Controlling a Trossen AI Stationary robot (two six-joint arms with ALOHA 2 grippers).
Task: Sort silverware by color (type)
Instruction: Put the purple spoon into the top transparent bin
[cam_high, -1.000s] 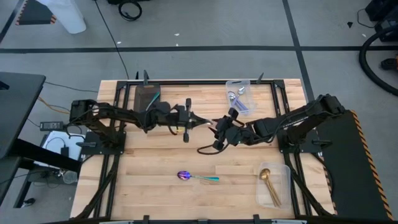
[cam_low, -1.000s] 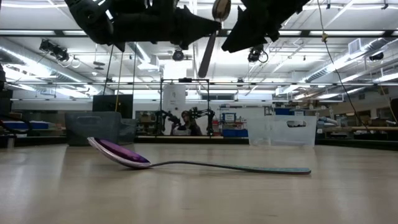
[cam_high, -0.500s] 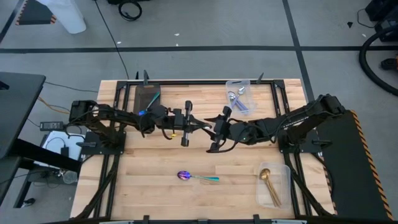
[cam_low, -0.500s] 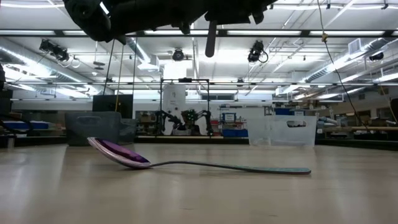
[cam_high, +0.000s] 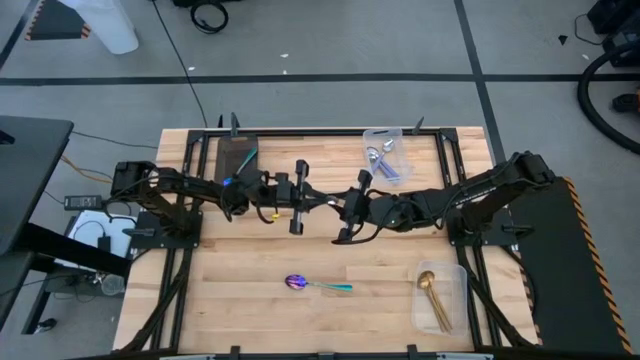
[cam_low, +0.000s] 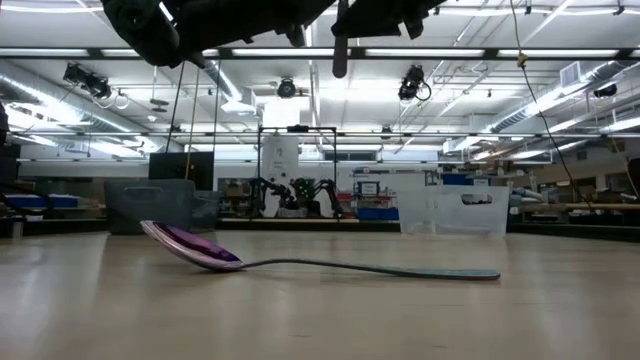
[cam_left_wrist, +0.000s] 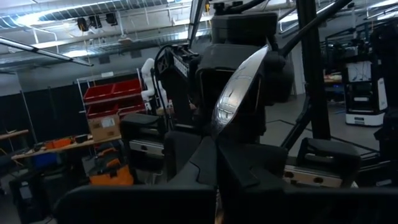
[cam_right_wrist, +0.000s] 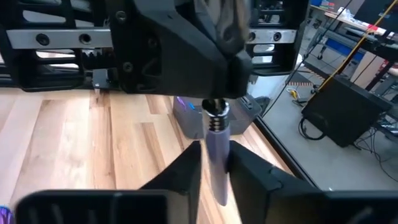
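Observation:
Above the table's middle my two grippers meet on one spoon (cam_left_wrist: 239, 87), which has a silver bowl and a lavender handle (cam_right_wrist: 214, 155). My left gripper (cam_high: 333, 204) comes from the left and is shut on it. My right gripper (cam_right_wrist: 214, 169) comes from the right, its fingers against both sides of the handle. In the low view only the handle's end (cam_low: 340, 55) shows below the arms. A purple-bowled spoon with a teal handle (cam_high: 316, 285) rests on its bowl's back and handle tip on the table, toward the near edge. My left gripper pinches the spoon's neck just under the bowl (cam_left_wrist: 219, 127) between its two fingers, coming about level from the table's left. The bowl stands up past the fingertips and the handle hangs below, clear of the table. My right gripper has the lavender handle (cam_right_wrist: 215, 146) between its two fingers (cam_right_wrist: 186, 171), below the ridged collar (cam_right_wrist: 215, 118). It comes from the table's right, slanting slightly down, with the fingers across the handle.
A clear bin (cam_high: 385, 155) with silver-bowled spoons stands at the far edge. Another clear bin (cam_high: 440, 295) with gold spoons sits near the right front. A dark tray (cam_high: 238, 155) lies at the far left. Bare wood surrounds the purple spoon.
My right gripper has moved toward the table's left up to the left gripper and has rolled. Both hands have tipped and risen a little. The spoon has gone up with them: in the low view its bowl has left the picture's top and only the handle's end remains.

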